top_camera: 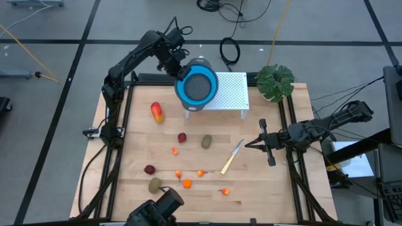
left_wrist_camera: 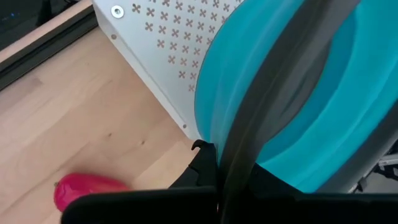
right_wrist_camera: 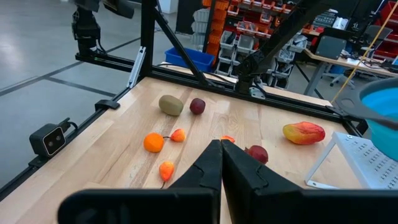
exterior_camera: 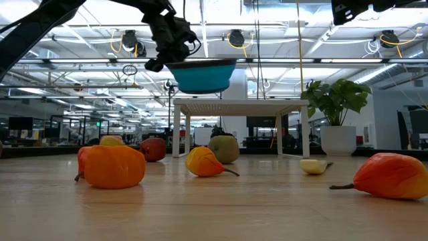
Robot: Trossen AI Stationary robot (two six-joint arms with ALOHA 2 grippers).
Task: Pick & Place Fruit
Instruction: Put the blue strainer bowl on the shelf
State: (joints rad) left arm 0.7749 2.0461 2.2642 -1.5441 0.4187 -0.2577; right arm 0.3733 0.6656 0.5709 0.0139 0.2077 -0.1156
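Gripping the rim of a blue collapsible silicone colander point(top_camera: 196, 88), the left gripper point(top_camera: 178, 65) holds it in the air over the front-left corner of a white perforated metal stand point(top_camera: 229, 93) at twelve o'clock on the wooden table point(top_camera: 276, 188); in the left wrist view the colander fills most of the picture, hiding much of the stand while the gripper's own dark body cuts off part of an oblong red-and-yellow fruit point(top_camera: 156, 112). From above, that fruit lies at ten o'clock from the table's middle, alone of its kind. Two dark red round fruits show, one near the centre point(top_camera: 181, 137) and one at eight o'clock point(top_camera: 149, 169). Two brown-green oval fruits show, one just right of centre point(top_camera: 206, 142) and one at seven o'clock point(top_camera: 154, 185), partly under the dark camera housing at the lower edge. Five tiny orange fruits point(top_camera: 187, 183) are scattered from centre to six o'clock; whether more hide behind the housing cannot be told. One slim yellow-handled knife point(top_camera: 231, 157) lies at four o'clock. One leafy green plant in a white pot point(top_camera: 275, 81) stands at two o'clock. The right gripper point(top_camera: 248, 145) hangs at three o'clock, fingers pressed together, empty.
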